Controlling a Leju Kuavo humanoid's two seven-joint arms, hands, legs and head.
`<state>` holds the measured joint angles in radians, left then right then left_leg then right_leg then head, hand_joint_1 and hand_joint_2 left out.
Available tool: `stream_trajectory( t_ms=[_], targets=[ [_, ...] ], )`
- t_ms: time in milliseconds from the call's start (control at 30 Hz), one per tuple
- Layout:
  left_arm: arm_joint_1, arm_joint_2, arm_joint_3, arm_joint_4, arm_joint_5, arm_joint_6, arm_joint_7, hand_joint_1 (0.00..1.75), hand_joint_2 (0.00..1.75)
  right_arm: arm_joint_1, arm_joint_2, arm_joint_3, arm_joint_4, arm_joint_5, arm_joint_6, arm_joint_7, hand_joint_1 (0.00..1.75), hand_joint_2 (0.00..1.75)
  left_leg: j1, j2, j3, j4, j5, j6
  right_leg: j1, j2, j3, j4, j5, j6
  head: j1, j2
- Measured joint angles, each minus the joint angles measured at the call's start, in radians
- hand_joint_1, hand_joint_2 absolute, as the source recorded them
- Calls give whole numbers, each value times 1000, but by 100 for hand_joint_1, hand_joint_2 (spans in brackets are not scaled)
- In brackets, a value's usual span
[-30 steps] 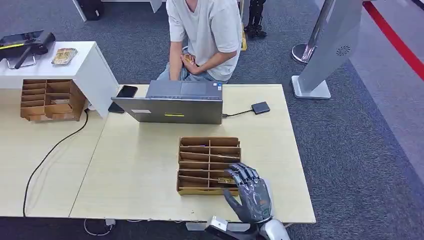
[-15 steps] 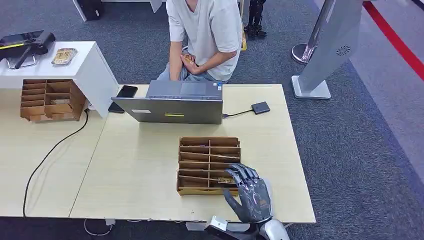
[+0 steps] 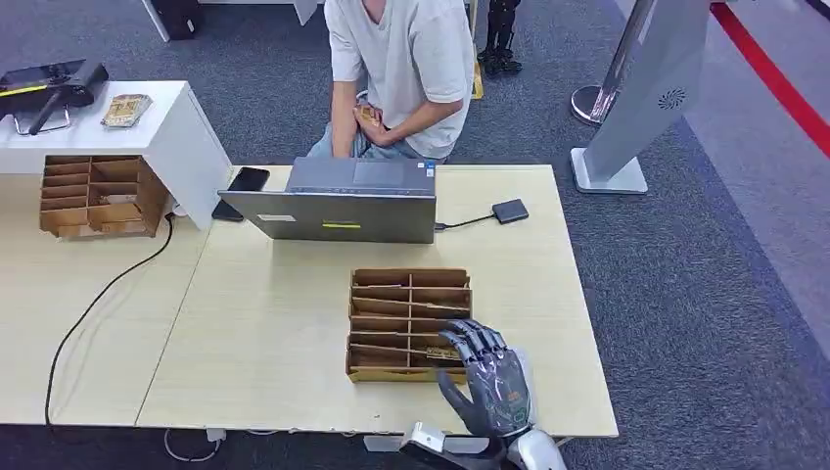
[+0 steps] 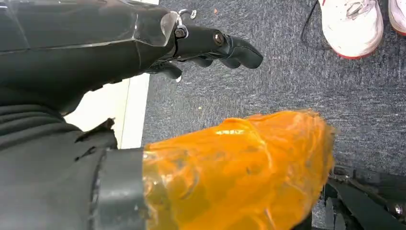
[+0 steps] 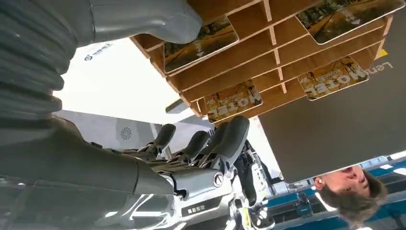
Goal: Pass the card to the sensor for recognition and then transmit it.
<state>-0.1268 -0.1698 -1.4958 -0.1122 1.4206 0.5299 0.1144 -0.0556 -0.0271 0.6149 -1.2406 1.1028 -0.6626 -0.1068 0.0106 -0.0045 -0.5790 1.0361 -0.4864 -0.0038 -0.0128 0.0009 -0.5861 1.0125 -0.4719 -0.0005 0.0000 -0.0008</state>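
Observation:
A brown wooden card rack (image 3: 409, 323) lies on the light table (image 3: 264, 333), with printed cards (image 5: 233, 100) standing in its slots. My right hand (image 3: 486, 377) hovers at the rack's near right corner, fingers spread over the nearest slots. In the right wrist view its thumb (image 5: 143, 19) lies beside one card (image 5: 201, 43) and its fingers (image 5: 206, 143) stay apart, gripping nothing. The small dark sensor box (image 3: 510, 211) sits at the far right of the table, cabled to the laptop (image 3: 338, 201). My left hand (image 4: 215, 45) hangs over the carpet, holding nothing.
A person in a light shirt (image 3: 401, 59) sits behind the laptop. A phone (image 3: 248, 179) lies beside it. A second wooden rack (image 3: 93, 196) stands in front of the white side table at left. A grey kiosk stand (image 3: 636, 98) rises at the right, and white shoes (image 4: 352, 24) are on the carpet.

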Motion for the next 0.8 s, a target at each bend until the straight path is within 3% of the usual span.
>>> stream_trajectory(
  t_ms=[800],
  targets=[
    [0, 0, 0, 0, 0, 0, 0, 0, 0, 4, 11, 0, 28, -3, 3, 0, 56, 175, 0, 0, 0, 0, 0, 0, 0, 0, 0, 0, 0, 0, 0, 0]
  ],
)
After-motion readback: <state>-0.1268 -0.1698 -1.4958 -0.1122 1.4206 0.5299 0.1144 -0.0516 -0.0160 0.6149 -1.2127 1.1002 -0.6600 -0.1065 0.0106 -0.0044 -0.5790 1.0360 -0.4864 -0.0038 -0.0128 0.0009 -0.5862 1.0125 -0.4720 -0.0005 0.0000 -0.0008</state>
